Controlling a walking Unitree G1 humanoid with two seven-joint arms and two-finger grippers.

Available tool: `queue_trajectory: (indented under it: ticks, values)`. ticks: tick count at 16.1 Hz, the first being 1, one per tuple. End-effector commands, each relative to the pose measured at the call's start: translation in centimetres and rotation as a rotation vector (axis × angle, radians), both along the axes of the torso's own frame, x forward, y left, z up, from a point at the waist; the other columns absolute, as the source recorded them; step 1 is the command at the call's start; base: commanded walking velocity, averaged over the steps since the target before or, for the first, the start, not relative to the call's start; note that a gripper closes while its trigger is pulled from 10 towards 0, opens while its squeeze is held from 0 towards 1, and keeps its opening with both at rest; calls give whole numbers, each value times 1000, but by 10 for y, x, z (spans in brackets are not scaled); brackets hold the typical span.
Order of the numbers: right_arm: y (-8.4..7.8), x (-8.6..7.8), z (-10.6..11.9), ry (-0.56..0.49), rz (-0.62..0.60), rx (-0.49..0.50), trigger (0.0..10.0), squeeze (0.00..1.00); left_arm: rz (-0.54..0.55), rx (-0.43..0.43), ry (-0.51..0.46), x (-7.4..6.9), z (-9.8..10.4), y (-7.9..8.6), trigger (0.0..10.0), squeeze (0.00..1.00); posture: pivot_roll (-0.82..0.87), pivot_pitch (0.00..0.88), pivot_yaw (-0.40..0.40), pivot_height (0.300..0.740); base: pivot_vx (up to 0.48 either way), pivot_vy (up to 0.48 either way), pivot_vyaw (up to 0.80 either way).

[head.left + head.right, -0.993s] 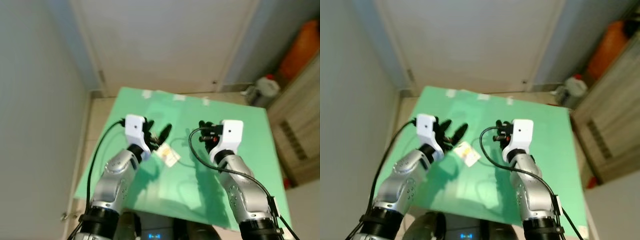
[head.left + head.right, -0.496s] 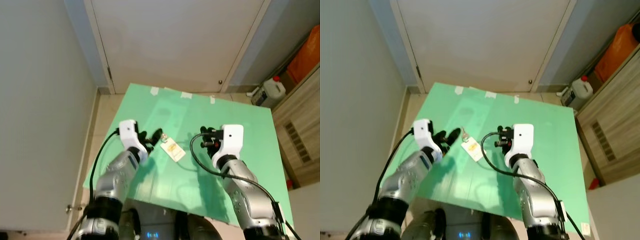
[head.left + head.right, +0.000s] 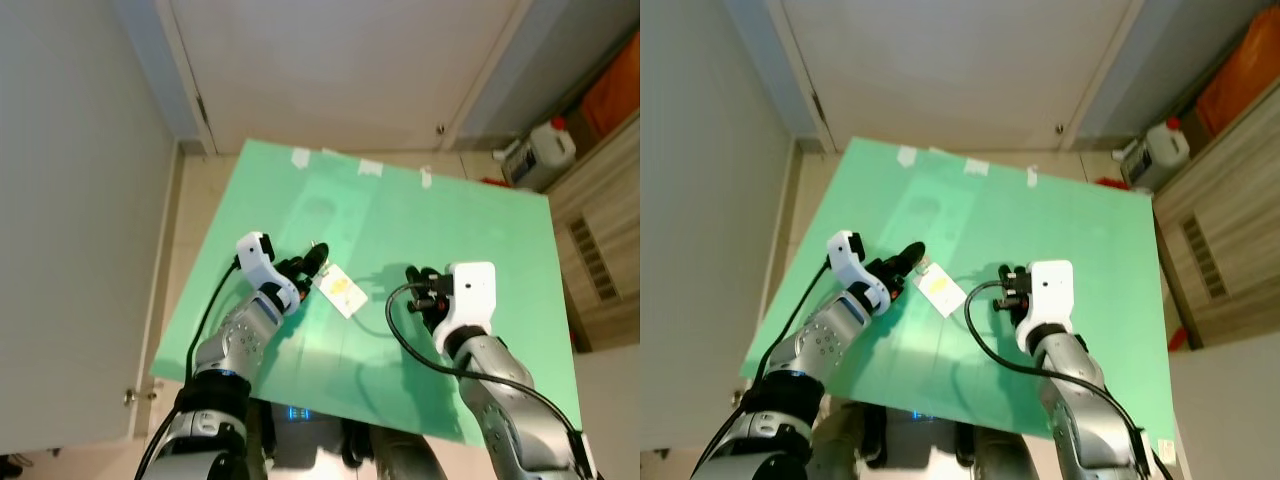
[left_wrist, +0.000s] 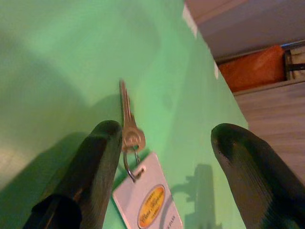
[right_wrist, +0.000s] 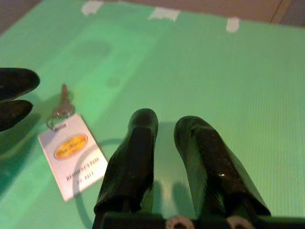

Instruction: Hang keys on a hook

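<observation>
Left wrist view: left gripper point(image 4: 164, 143) spread around key point(image 4: 127, 121); right gripper point(image 5: 167, 129) nearly closed, empty.

Left tool point(image 4: 164, 157): fingers spread wide, one finger point(image 4: 90, 171) beside the key, the other well apart from it.
Key point(image 4: 127, 119): silver, flat on the green surface point(image 4: 57, 62), its head touching or just beside the nearer finger.
Ring point(image 4: 131, 164): links key to tag.
Tag point(image 4: 147, 202): white, orange oval label.
Background: orange object point(image 4: 255, 67), wood-grain panel.

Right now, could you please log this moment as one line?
left gripper: open at key | key: flat on mat | right gripper: shut, idle
</observation>
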State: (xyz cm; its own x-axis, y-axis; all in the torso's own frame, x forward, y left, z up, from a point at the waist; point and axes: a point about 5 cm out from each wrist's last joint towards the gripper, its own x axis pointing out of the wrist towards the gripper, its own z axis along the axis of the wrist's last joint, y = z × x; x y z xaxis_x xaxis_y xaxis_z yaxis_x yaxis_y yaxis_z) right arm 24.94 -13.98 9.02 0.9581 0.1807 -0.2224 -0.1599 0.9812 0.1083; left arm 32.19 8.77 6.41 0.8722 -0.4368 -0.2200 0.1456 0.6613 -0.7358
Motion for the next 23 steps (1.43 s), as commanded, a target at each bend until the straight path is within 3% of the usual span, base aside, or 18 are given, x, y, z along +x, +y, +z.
queue_trajectory:
  ticks: [1,5,9,11,12,18,23]
  values:
    - [-1,-5,-1,20,-1,-14,10000,0,-23,-17,48,-5,-9,-5,10000,0,-56,396,-45,740,0,0,0]
    - [-4,-7,1,36,-9,-15,10000,0,-31,15,78,-2,-13,-8,10000,0,-62,416,-45,740,0,0,0]
    - [-3,-9,4,37,-15,-10,10000,0,5,49,99,4,-13,0,10000,0,-62,417,-45,740,0,0,0]
    - [-2,-9,5,35,-19,-10,10000,0,-7,29,122,4,-15,0,3882,0,-62,415,-40,740,0,0,0]
    - [-2,-8,6,33,-20,-8,10000,0,-18,19,126,4,-15,-1,0,0,-62,415,-40,740,0,0,0]
    - [-5,-5,12,22,-40,-2,10000,0,-39,69,205,8,-19,-3,0,0,-72,401,-35,740,0,0,0]
    - [-3,-3,14,18,-48,9,10000,0,-80,234,176,13,-15,-3,0,0,-69,395,-31,740,0,0,0]
